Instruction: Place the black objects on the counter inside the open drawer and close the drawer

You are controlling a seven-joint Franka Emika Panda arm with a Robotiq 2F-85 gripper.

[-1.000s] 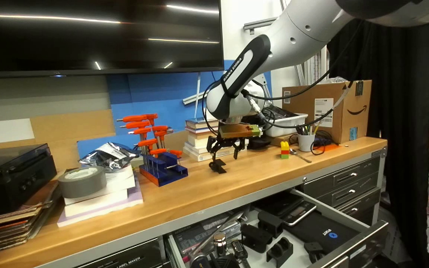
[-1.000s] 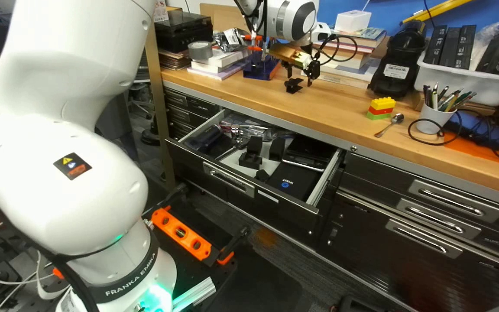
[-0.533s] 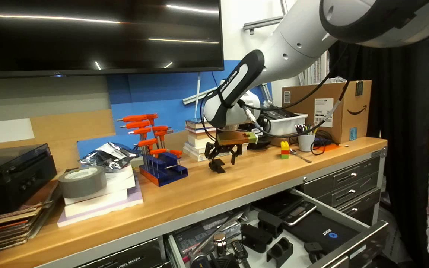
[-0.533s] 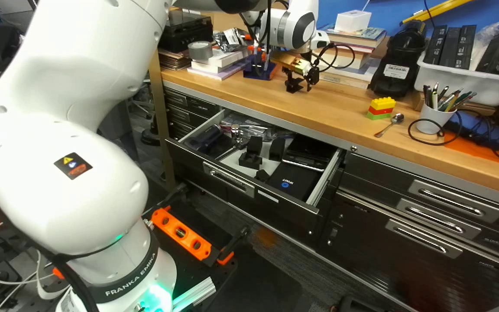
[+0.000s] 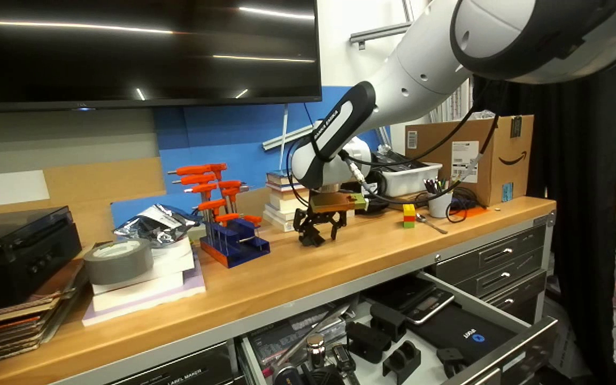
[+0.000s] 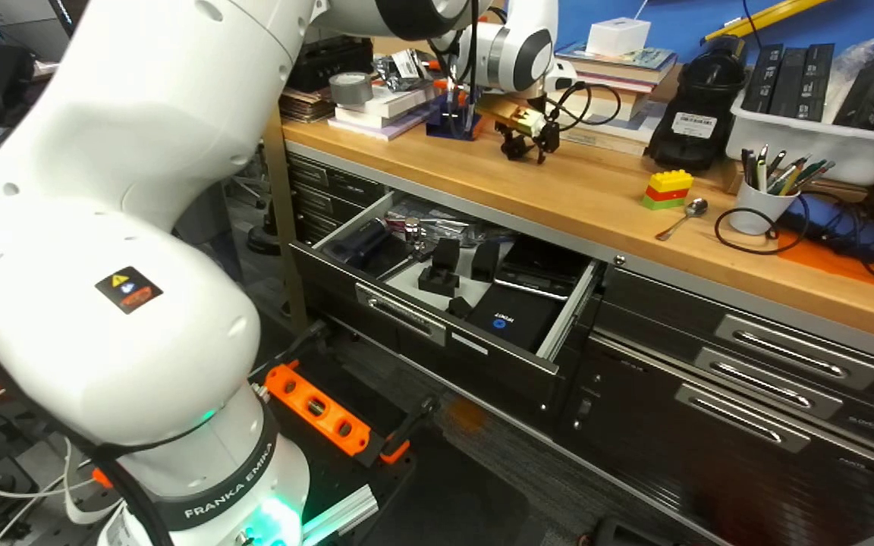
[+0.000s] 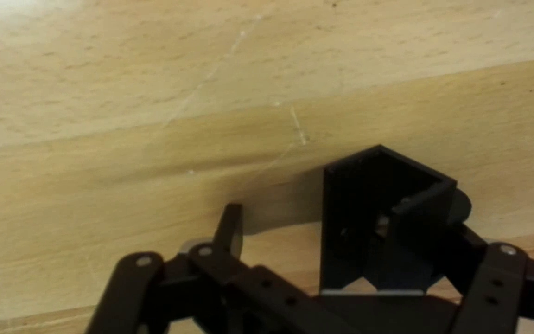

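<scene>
1. Counter point(image 6: 596, 189): you look to be at the pick-up step here, lining up the grasp.
2. Drawer point(image 6: 505, 368): it stands open below, with black parts point(image 5: 368, 342) inside; placing and closing should come after.
3. Gripper point(image 5: 318, 233): you have it spread wide and low over the counter, holding nothing.
4. Piece point(image 7: 387, 227): it's on the counter. One fingertip point(image 7: 226, 227) stands clear; the opposite one is obscured, so contact can't be told. Next, I'd centre over it, then squeeze before lifting.
</scene>
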